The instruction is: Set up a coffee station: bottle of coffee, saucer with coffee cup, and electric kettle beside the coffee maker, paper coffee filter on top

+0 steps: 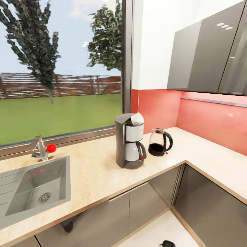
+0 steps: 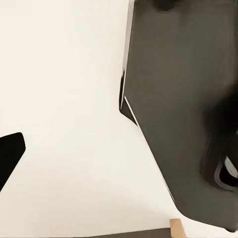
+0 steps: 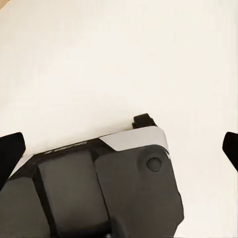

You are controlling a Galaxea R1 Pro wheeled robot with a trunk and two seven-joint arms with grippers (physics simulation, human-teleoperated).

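The coffee maker (image 1: 130, 141) stands on the beige tabletop (image 1: 92, 171), and a white paper filter (image 1: 137, 119) already sits on top of it, so that part looks done. The electric kettle (image 1: 160, 142) stands just beside the coffee maker, toward the red backsplash (image 1: 206, 118), close enough to count as placed. No bottle, saucer or cup is near the coffee maker yet. A steel sink (image 1: 34, 187) lies well apart from the coffee maker, below the window (image 1: 61, 68). Grey cabinets (image 1: 209, 51) hang above the corner. My right hand is spread; whether the left hand is spread or pressed together, I cannot tell.
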